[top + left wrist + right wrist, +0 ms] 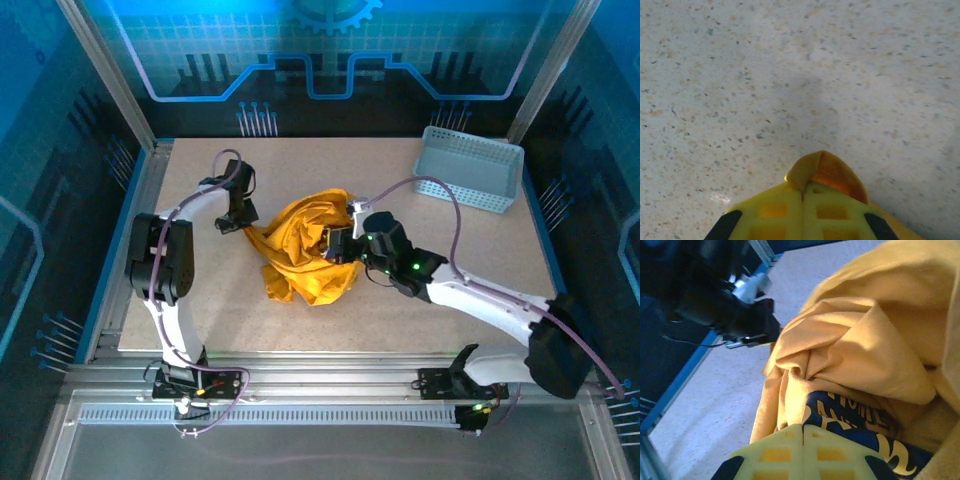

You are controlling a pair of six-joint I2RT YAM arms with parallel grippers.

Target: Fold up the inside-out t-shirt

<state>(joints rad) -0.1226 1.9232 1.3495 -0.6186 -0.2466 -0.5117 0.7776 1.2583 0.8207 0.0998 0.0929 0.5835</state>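
The inside-out t-shirt [305, 252] hangs in a crumpled mustard-yellow bunch from my right gripper, over the middle of the table. My left gripper [240, 216] is at the shirt's left edge. In the left wrist view its fingers [803, 192] are shut on a small fold of the shirt [826, 172], which pokes out past the tips just above the table. My right gripper [340, 243] is at the shirt's right side. Its jaws [803, 429] are shut on the shirt [860, 345], where a navy printed patch [860, 422] shows among the folds.
A pale grey perforated basket [470, 168] stands at the back right of the speckled table [200, 310]. The left arm's dark wrist [725, 305] is close beside the shirt in the right wrist view. Metal rails frame the table's edges [130, 220].
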